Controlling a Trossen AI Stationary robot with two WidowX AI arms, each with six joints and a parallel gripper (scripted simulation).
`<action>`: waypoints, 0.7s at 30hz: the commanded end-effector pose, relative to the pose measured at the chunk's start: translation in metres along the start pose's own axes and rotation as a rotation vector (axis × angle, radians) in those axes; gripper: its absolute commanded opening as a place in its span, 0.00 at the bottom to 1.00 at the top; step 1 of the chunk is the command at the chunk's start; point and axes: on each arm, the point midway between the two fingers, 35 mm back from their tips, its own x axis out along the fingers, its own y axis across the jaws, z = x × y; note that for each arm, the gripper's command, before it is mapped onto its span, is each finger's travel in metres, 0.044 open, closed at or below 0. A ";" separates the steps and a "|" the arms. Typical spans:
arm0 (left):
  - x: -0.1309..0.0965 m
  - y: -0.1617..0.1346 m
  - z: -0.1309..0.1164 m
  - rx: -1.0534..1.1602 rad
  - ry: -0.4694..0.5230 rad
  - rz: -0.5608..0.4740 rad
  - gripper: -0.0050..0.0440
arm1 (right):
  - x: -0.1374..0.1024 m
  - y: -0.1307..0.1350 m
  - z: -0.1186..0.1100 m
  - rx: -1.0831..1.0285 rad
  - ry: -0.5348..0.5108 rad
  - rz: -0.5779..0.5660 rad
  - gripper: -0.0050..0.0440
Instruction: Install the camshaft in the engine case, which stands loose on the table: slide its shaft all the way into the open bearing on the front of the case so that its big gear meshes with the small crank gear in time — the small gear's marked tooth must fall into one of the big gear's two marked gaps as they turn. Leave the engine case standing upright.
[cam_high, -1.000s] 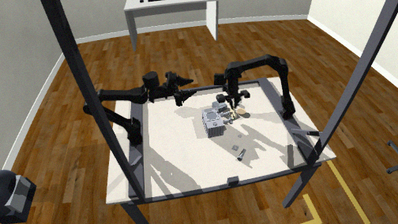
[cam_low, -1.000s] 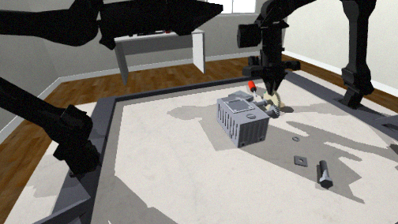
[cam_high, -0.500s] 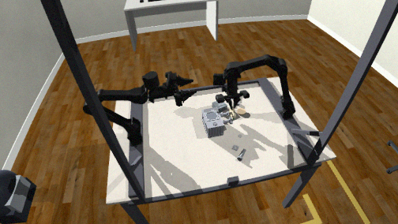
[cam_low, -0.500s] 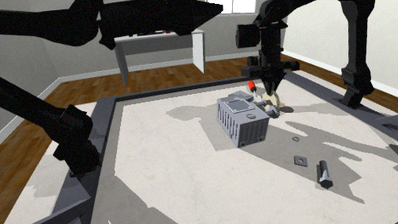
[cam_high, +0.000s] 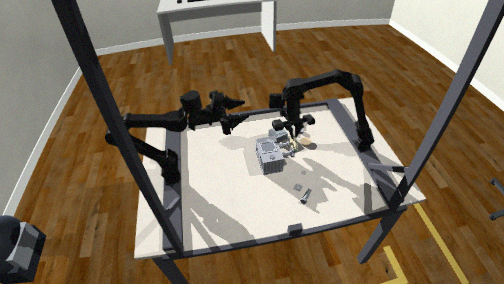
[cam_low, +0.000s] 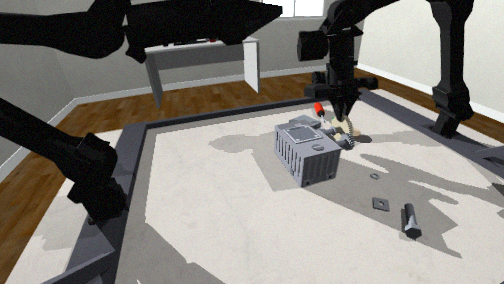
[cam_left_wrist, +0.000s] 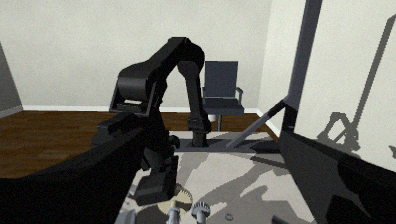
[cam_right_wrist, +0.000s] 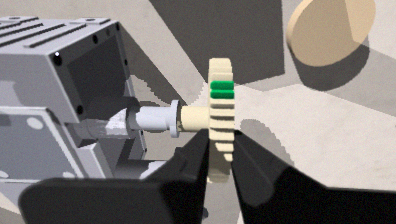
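Engine case (cam_high: 270, 156) (cam_low: 306, 154) (cam_right_wrist: 30, 75): no readable lettering or numbers
Big gear (cam_low: 342, 126) (cam_left_wrist: 176, 200) (cam_right_wrist: 221, 120): green marks on its teeth, no readable characters
Bolt (cam_high: 305, 195) (cam_low: 411, 221): no readable print
Screwdriver handle (cam_low: 319, 109): no readable brand
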 end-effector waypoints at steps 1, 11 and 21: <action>-0.003 0.001 0.008 0.004 -0.024 0.002 0.92 | -0.018 0.006 -0.004 -0.015 -0.013 0.057 0.00; -0.003 0.001 0.008 0.004 -0.024 0.002 0.92 | -0.009 0.010 -0.003 -0.009 -0.005 0.033 0.00; -0.003 0.001 0.008 0.004 -0.024 0.002 0.92 | -0.011 0.012 -0.003 -0.010 -0.006 0.037 0.00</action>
